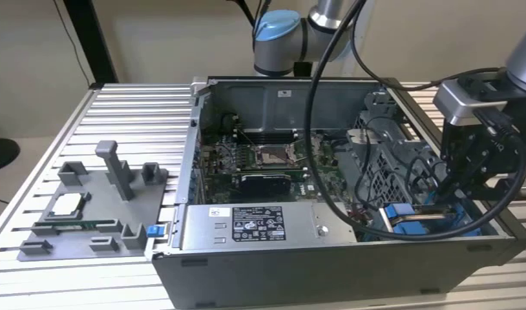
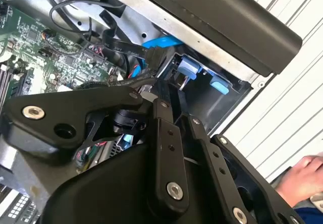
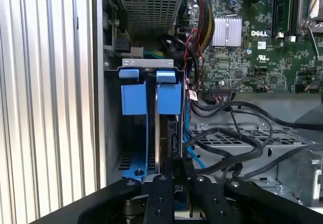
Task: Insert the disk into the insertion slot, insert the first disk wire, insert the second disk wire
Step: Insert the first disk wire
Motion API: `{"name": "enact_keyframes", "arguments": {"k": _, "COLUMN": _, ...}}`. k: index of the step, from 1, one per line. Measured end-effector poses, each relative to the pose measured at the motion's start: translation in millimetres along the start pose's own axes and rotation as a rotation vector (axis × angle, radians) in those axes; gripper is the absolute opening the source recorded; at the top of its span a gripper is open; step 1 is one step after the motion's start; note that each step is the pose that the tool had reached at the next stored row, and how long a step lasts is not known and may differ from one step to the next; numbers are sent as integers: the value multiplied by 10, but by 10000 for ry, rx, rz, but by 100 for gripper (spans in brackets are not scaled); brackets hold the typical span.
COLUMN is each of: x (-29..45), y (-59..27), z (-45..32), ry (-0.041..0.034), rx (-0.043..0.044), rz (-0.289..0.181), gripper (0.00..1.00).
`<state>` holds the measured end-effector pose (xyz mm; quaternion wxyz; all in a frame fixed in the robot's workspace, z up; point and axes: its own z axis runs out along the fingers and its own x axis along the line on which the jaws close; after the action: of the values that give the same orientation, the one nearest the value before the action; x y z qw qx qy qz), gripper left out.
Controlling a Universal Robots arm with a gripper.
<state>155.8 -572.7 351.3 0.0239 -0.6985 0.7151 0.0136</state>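
The disk (image 3: 169, 129) stands edge-on in the insertion slot of the drive bay, its blue frame tab (image 3: 168, 96) at the bay's rim. In the exterior view it is the blue-framed piece (image 1: 415, 223) in the case's corner toward that view's right. My gripper (image 3: 175, 162) hangs right over the disk's end. Its fingers (image 2: 162, 114) sit close together around a black plug on a blue disk wire (image 2: 157, 46). From the exterior view the gripper (image 1: 464, 194) reaches down into that corner. What lies between the fingertips is partly hidden.
A second blue frame (image 3: 133, 97) sits in the neighbouring slot. Loose black cables (image 3: 237, 138) cross the metal cage beside the bay. The power-supply box (image 1: 254, 226) and motherboard (image 1: 263, 161) fill the case. A grey fixture (image 1: 90, 206) lies on the slatted table. A hand (image 2: 303, 178) rests nearby.
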Motion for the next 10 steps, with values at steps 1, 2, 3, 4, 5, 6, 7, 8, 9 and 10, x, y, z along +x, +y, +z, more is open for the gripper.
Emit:
{"name": "enact_keyframes", "arguments": {"k": 1, "x": 0, "y": -9, "z": 3, "ry": 18, "rx": -69, "rz": 4, "gripper": 0}}
{"name": "enact_keyframes", "arguments": {"k": 2, "x": 0, "y": -19, "z": 8, "ry": 32, "rx": -133, "rz": 7, "gripper": 0}}
{"name": "enact_keyframes", "arguments": {"k": 3, "x": 0, "y": -25, "z": 16, "ry": 34, "rx": -147, "rz": 8, "gripper": 0}}
{"name": "enact_keyframes", "arguments": {"k": 4, "x": 0, "y": -29, "z": 21, "ry": 35, "rx": -147, "rz": 8, "gripper": 0}}
{"name": "enact_keyframes", "arguments": {"k": 5, "x": 0, "y": -31, "z": 25, "ry": 36, "rx": -147, "rz": 8, "gripper": 0}}
{"name": "enact_keyframes", "arguments": {"k": 6, "x": 1, "y": -32, "z": 29, "ry": 36, "rx": -147, "rz": 9, "gripper": 0}}
{"name": "enact_keyframes", "arguments": {"k": 7, "x": 1, "y": -32, "z": 33, "ry": 36, "rx": -147, "rz": 9, "gripper": 0}}
{"name": "enact_keyframes", "arguments": {"k": 8, "x": 1, "y": -33, "z": 39, "ry": 34, "rx": -148, "rz": 8, "gripper": 0}}
{"name": "enact_keyframes", "arguments": {"k": 9, "x": 2, "y": -33, "z": 47, "ry": 34, "rx": -148, "rz": 8, "gripper": 0}}
{"name": "enact_keyframes", "arguments": {"k": 10, "x": 3, "y": -33, "z": 56, "ry": 34, "rx": -148, "rz": 8, "gripper": 0}}
